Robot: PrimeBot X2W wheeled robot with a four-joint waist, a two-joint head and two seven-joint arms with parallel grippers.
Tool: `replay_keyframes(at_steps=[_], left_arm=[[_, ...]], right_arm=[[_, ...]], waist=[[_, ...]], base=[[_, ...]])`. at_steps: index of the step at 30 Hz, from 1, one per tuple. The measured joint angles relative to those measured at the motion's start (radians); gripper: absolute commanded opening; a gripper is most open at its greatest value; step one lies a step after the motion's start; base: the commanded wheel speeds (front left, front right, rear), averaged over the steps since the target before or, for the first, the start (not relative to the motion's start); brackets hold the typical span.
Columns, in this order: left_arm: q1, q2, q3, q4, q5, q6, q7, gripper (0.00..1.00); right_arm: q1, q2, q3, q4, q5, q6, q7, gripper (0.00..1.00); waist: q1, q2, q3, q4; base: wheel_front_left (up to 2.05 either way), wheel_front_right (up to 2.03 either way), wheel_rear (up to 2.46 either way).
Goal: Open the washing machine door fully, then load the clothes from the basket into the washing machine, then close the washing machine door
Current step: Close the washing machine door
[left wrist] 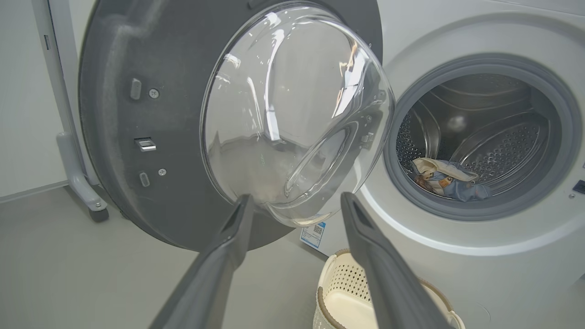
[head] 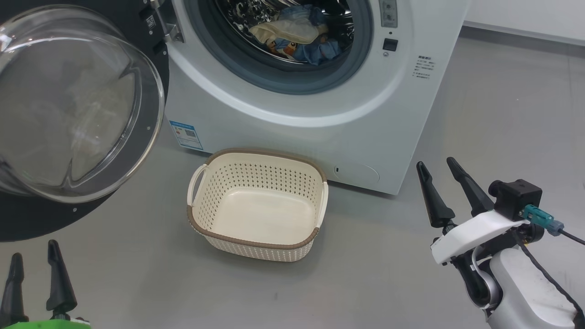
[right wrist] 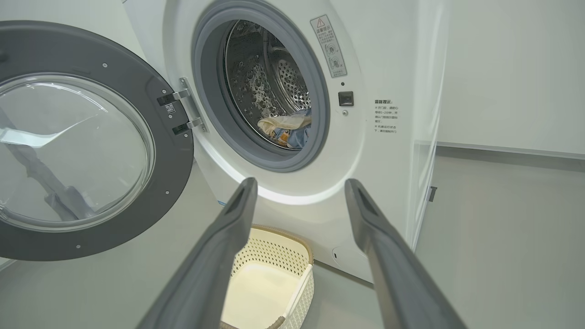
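Both the left tool (head: 34, 250) and right tool (head: 435, 162) are spread apart, empty. Ahead of them the clothes (head: 297, 34) sit half hidden inside the washer (head: 320, 132); the door (head: 77, 105) runs off-frame.

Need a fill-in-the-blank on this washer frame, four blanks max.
1. The clothes lie in the steel ____ of the washing machine.
2. The basket is completely ____.
3. The washing machine door stands ____.
4. The left gripper and right gripper hold ____.
Missing: drum; empty; open; nothing.

Head looks down, 2 wrist cameras forward; all share the washing machine (head: 274, 119).
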Motion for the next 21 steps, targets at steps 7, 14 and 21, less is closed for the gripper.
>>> replay_keyframes(at_steps=[7,14,21], left_arm=[[-0.001,-0.023,0.021,-0.009,0.01,0.014,0.0,1.0],[0.0,-0.024,0.047,-0.011,0.026,0.023,0.0,1.0],[0.0,-0.03,0.052,-0.01,0.035,0.023,0.0,1.0]], right_arm=[[0.0,0.001,0.024,-0.001,0.0,0.0,0.0,1.0],[-0.001,0.002,0.057,0.0,0.0,0.0,0.0,1.0],[-0.001,0.002,0.072,0.002,0.0,0.0,0.0,1.0]], waist=[[0.0,0.0,0.005,0.043],[0.0,0.0,0.006,0.065],[0.0,0.0,0.005,0.068]], base=[[0.0,0.0,0.0],[0.0,0.0,0.0],[0.0,0.0,0.0]])
